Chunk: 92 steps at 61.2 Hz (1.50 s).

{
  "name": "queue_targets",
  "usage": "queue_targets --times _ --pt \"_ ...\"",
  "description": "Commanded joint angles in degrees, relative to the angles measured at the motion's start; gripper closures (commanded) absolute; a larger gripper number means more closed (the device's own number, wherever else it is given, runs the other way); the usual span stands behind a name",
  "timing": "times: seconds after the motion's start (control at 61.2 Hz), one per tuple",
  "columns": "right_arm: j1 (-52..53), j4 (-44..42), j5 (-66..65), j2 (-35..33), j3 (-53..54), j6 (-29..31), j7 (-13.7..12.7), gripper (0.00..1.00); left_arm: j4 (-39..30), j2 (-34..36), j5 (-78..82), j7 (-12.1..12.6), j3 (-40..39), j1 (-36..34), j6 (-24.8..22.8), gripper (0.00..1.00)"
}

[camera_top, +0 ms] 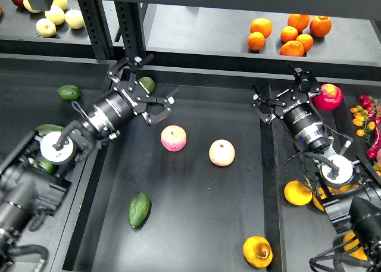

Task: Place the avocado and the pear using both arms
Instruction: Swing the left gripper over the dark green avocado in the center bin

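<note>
The avocado (139, 209), dark green and tapered, lies on the black counter (196, 224) near its left edge, toward the near side. The pear (258, 252), golden yellow with a brownish dimple, sits close to the near right corner of the same surface. Neither fruit is touched by anything.

The left hand (146, 88) hovers above the far left part of the counter, its fingers spread wide and holding nothing; a small green fruit (147, 84) shows just behind it. The right hand (280, 86) hangs over the far right edge, fingers also spread and empty, just beside a red apple (328, 96) in the side bin.

Two pink-and-yellow apples (173, 137) (221, 152) rest near the middle of the counter, slightly apart from each other. A shelf (202, 31) beyond the far edge carries a cluster of oranges (292, 33), and another to its left holds pale yellow fruit (58, 16)
</note>
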Motion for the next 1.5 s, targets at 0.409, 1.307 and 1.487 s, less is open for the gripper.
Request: queue_targets --times 0.409,1.307,1.487 --pt "0.01 0.07 0.00 0.00 -0.01 0.00 -0.08 0.00 -1.07 15.51 0.44 -0.01 39.66 -22.72 0.03 0.01" --pt "-0.61 0.33 0.00 0.00 0.08 0.00 -0.35 0.00 -4.41 12.96 25.84 -0.01 62.34 -27.56 0.03 0.01" --pt "-0.69 0.33 0.00 0.00 0.08 0.00 -0.44 0.00 -4.41 11.11 29.80 -0.01 62.69 -25.63 0.03 0.01"
